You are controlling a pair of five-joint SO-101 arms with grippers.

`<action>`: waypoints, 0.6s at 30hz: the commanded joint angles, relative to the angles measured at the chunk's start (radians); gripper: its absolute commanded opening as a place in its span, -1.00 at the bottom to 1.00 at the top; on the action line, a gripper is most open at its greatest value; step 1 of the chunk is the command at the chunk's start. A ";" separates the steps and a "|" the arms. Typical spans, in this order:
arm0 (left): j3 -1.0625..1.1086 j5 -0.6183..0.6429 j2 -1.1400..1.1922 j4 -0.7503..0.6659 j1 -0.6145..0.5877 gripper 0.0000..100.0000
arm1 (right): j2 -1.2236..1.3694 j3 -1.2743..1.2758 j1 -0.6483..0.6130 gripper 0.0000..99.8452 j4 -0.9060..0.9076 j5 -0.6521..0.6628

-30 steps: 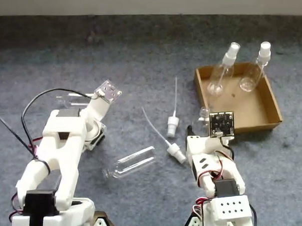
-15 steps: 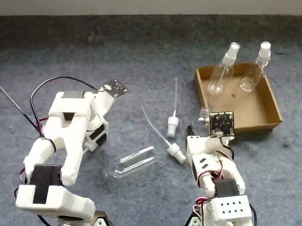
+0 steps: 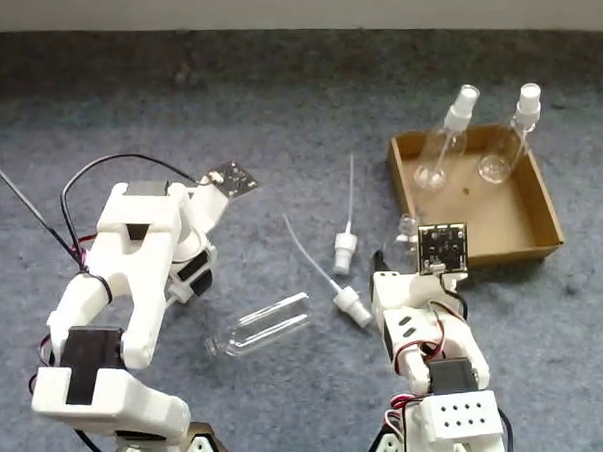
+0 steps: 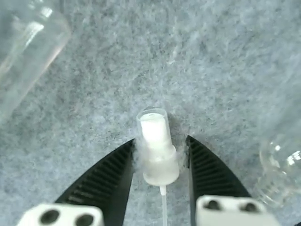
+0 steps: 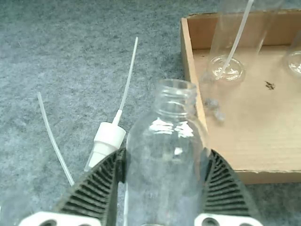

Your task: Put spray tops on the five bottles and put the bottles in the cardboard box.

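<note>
Bottles from up high: two capped bottles lean in the cardboard box, a bare bottle lies well left of it; left wrist cam, left gripper jaws spread either side of a spray top; right wrist cam, right gripper pinching an uncapped bottle just beside the box.

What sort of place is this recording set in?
Probably a hobby or lab robot bench, not a production line: a grey carpet-like surface, a plain cardboard box and a loose clear bottle with spray tops nearby.
</note>
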 commanded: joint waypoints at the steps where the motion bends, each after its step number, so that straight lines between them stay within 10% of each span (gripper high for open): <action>1: -0.005 -0.015 -0.007 0.003 0.016 -0.75 | -0.004 -0.002 0.004 -0.72 -0.019 -0.003; 18: -0.001 0.049 -0.007 0.009 0.016 -0.71 | -0.004 -0.002 0.004 -0.72 -0.019 -0.003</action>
